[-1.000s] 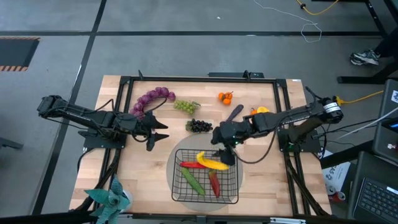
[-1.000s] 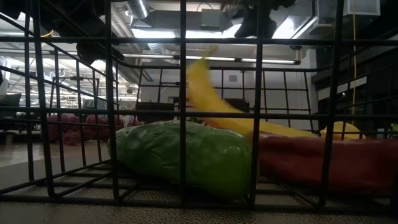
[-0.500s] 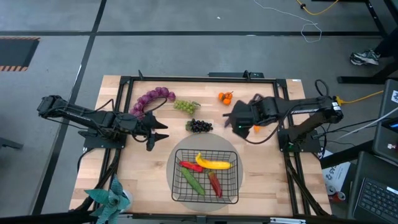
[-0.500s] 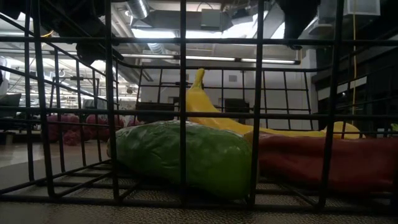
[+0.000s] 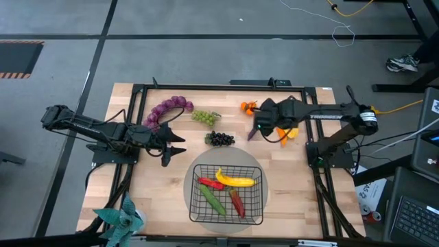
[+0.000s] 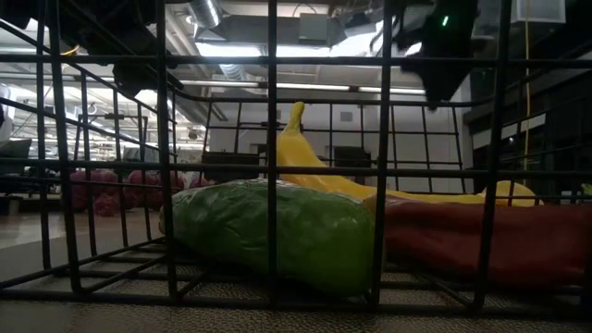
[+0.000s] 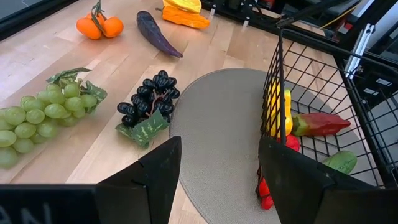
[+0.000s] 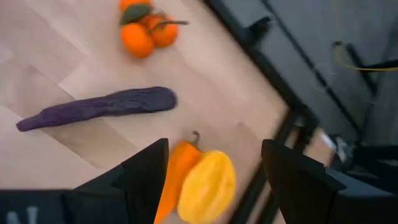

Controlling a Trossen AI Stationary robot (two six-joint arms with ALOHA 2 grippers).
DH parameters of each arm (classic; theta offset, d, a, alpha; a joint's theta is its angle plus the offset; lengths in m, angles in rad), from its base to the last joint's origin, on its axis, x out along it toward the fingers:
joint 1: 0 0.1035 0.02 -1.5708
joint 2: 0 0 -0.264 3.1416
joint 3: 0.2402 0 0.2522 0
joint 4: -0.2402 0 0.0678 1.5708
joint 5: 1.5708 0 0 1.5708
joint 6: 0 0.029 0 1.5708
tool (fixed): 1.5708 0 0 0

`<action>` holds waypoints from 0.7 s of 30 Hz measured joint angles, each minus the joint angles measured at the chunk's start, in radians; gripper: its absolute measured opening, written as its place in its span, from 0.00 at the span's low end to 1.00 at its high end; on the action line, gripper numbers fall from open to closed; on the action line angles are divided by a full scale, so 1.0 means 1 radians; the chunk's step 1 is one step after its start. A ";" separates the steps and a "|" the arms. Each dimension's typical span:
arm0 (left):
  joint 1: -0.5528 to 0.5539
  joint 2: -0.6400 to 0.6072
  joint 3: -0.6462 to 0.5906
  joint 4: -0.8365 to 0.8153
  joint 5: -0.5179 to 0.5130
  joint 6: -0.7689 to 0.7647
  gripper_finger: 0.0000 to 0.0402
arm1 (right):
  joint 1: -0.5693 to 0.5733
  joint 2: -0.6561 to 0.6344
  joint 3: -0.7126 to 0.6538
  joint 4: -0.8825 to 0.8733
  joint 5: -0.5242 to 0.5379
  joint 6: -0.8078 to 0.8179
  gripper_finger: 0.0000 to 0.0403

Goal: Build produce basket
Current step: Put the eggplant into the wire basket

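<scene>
The black wire basket [image 5: 255, 213] stands on a round grey mat [image 5: 255, 163] near the table's front. In it lie a yellow banana [image 5: 237, 181], a green cucumber [image 5: 214, 201] and two red chilies [image 5: 208, 182]. Purple grapes [image 5: 168, 109], green grapes [image 5: 206, 116], dark grapes [image 5: 220, 139], tangerines [image 5: 248, 107], a dark eggplant [image 8: 99, 107] and an orange pepper [image 8: 199, 183] lie on the table behind it. My right gripper [image 8: 214, 180] is open and empty above the eggplant and pepper. My left gripper [image 7: 217, 174] is open and empty left of the dark grapes.
A teal leafy plant [image 5: 120, 219] stands at the front left corner. A black frame [image 5: 219, 87] runs around the table's edges. Bare wood lies between the left gripper and the mat.
My right gripper has let go of the banana over the basket and has gone toward the table's far right, to above the eggplant and pepper. The banana, tipped up a second ago, has fallen flat on the other produce in the basket.
</scene>
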 joint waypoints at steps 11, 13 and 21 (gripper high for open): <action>0.000 0.000 0.000 0.000 0.000 0.000 0.52 | -0.168 0.000 -0.335 0.684 -0.491 -0.868 0.64; 0.000 0.000 0.000 0.000 0.000 0.001 0.52 | -0.168 0.000 -0.378 0.729 -0.455 -0.995 0.64; 0.000 0.000 0.000 0.000 -0.007 0.001 0.52 | -0.168 0.001 -0.443 0.805 -0.344 -1.232 0.64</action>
